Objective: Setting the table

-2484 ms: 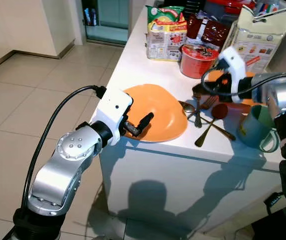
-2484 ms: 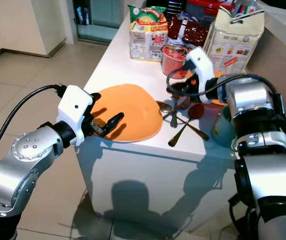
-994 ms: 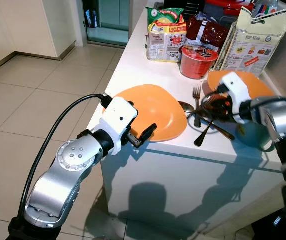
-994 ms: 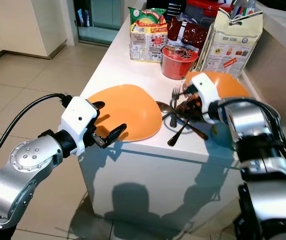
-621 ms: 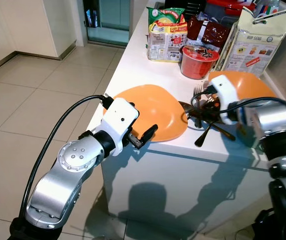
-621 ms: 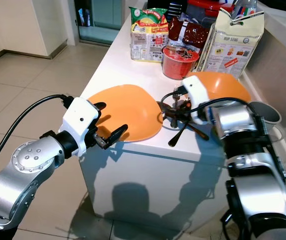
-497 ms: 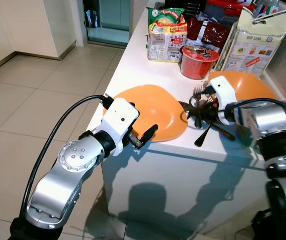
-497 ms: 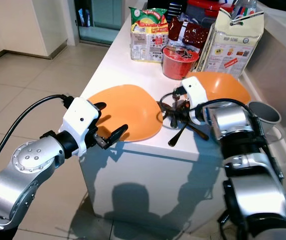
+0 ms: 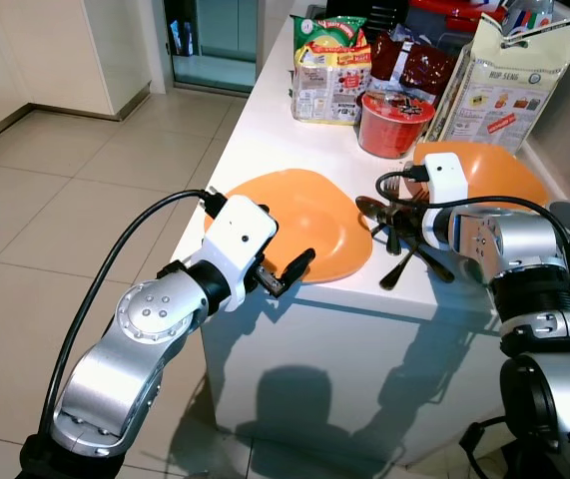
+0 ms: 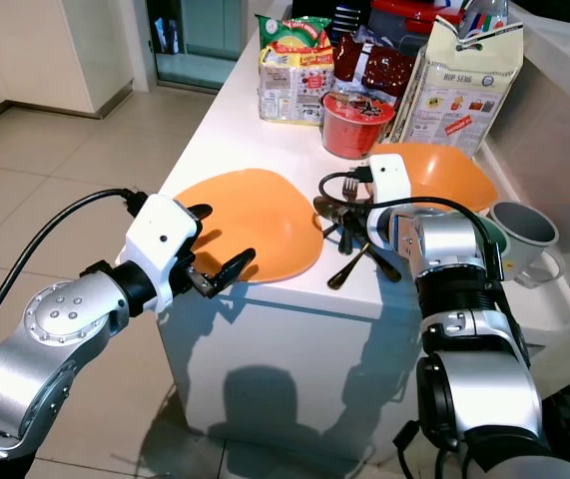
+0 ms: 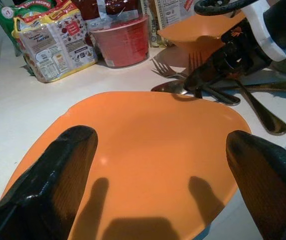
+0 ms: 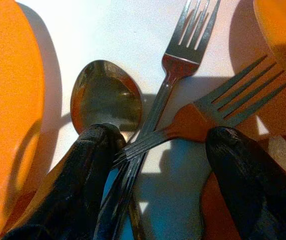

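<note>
An orange plate (image 9: 309, 222) lies at the front corner of the white counter (image 9: 265, 130). My left gripper (image 10: 223, 236) hovers at the plate's front-left rim, open, with its wide-spread fingers (image 11: 57, 170) above the rim. To the right of the plate lies a pile of cutlery (image 9: 404, 232): two spoons (image 12: 105, 97) and two forks (image 12: 190, 30), (image 12: 223, 107) with crossed handles. My right gripper (image 12: 162, 136) is down over that pile, open, one finger on each side of the handles. One finger (image 12: 90, 170) touches the base of one spoon's bowl.
A second orange plate (image 9: 494, 170) sits behind the cutlery and a grey mug (image 10: 520, 230) to its right. Further back stand a red noodle cup (image 9: 396, 122), snack packets (image 9: 329, 65) and a tall paper bag (image 9: 504, 80). The counter's front edge lies just below both grippers, with tiled floor to the left.
My right gripper has dropped and swung left onto the cutlery pile, uncovering the mug. The cutlery has shifted slightly. The left arm and the plate have stayed put.
</note>
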Controlling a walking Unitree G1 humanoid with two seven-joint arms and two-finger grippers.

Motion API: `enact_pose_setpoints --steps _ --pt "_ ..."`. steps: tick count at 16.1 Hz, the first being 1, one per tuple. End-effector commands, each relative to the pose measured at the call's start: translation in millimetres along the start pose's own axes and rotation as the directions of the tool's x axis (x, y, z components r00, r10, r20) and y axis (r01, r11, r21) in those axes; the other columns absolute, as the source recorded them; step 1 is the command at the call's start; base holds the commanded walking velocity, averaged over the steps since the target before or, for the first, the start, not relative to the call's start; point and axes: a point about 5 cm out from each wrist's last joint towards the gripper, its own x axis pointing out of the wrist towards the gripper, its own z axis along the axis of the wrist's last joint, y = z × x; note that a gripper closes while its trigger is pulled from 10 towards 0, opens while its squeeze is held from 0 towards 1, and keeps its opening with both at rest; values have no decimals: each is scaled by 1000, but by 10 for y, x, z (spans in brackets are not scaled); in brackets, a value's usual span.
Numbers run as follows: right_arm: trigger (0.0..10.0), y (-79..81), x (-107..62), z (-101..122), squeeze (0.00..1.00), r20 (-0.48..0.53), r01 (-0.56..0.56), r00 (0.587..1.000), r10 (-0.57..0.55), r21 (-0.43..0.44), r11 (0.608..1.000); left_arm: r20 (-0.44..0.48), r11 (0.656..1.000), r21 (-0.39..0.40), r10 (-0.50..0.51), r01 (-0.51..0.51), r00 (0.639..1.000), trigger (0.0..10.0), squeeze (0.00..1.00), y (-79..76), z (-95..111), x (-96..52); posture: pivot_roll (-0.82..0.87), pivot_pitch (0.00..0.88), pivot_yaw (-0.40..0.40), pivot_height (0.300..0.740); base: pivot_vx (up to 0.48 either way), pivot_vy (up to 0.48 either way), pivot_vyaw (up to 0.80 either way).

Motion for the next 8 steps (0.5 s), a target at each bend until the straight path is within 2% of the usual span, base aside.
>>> enact_pose_setpoints --steps 1,5,6,7,8 --pt "10000 -6 20 -105 0 -60 9 998 -6 41 999 1 1000 6 -7 7 1000 10000 0 -8 19 1 -21 0 -70 740 0 0 0" --pt "10000 41 0 -185 0 -165 -8 986 17 52 999 1 1000 9 -10 10 1000 10000 0 -12 27 -9 -16 0 -74 740 0 0 0" --pt "6039 41 -9 -201 0 -191 -13 981 21 47 999 0 1000 10 -11 11 1000 10000 0 -11 27 -8 -15 0 -73 740 0 0 0" --pt "3373 30 -28 -216 0 -216 -22 976 31 45 999 -1 1000 11 -14 14 1000 10000 0 -17 26 -4 -15 0 -72 740 0 0 0" --pt "0 22 -37 -218 0 -223 -23 974 32 43 999 -1 1000 11 -16 16 1000 10000 0 -19 27 -3 -14 0 -73 740 0 0 0"
